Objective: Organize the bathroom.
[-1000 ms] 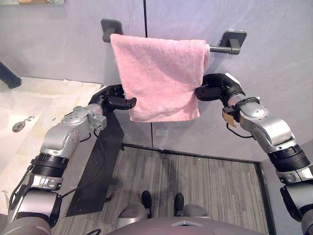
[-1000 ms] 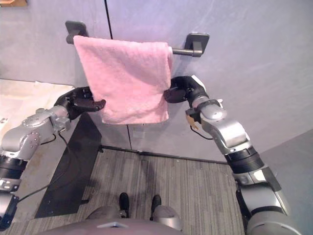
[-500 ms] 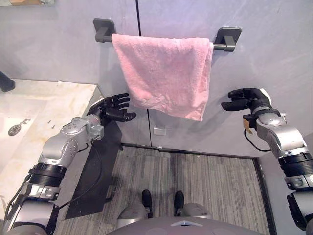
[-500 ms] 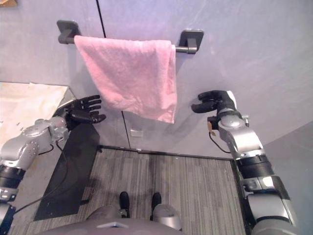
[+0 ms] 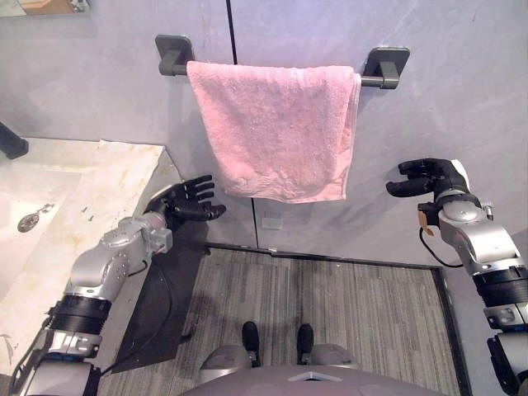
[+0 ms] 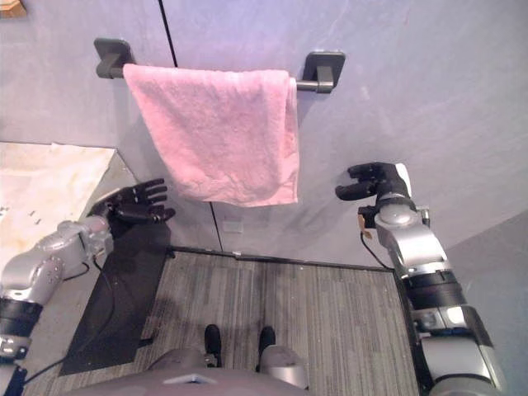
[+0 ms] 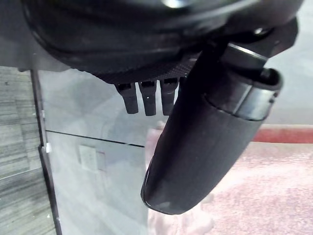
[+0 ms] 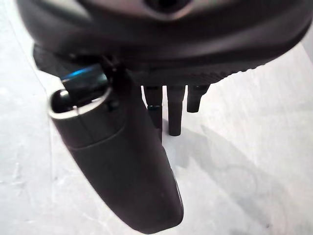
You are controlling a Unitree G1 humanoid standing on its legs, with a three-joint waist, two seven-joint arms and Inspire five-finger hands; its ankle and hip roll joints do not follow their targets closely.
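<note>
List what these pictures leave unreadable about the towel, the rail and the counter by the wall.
- Towel rail: its middle is covered by the pink towel draped over it.
- Towel's rear half: hidden behind the front fold, so how far it hangs down the wall cannot be told.
- Counter: cut off by the left eye view's left edge.
- Small metal object on the counter: too small to identify.
- Left hand and right hand: both open, clear of the towel.

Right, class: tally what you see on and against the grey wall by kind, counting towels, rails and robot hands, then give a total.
Pink terry towel: 1
Dark metal towel rail: 1
Dark robot hands: 2, the left hand and the right hand, both open and clear of the towel
Total: 4
</note>
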